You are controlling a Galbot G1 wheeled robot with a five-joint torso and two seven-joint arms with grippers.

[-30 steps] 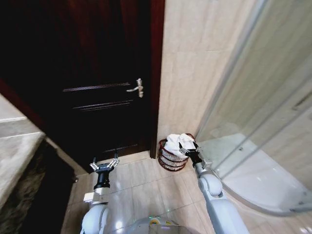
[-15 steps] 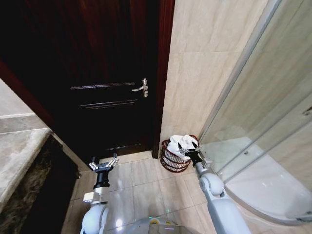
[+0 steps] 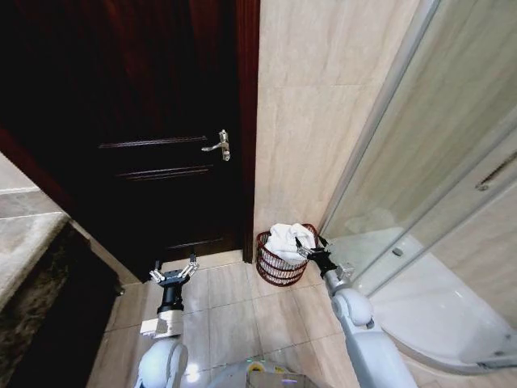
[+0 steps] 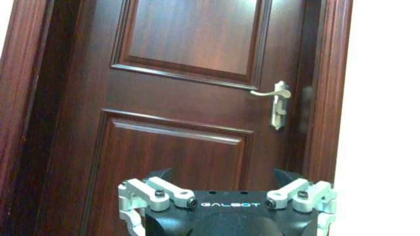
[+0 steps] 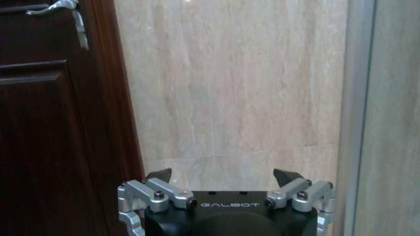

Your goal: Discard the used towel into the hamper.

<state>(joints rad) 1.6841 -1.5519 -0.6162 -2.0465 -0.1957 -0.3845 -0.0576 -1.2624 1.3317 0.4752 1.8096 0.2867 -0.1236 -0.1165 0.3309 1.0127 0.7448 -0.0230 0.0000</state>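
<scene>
The white towel (image 3: 284, 237) sits in the hamper (image 3: 279, 267) (by the wall); right hand (image 3: 309, 253) open, empty, beside it

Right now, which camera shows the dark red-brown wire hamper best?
The head view: the round dark red-brown wire hamper stands on the floor against the beige tiled wall, holding a white towel. The left wrist view faces the dark wooden door; the right wrist view, wall.
</scene>
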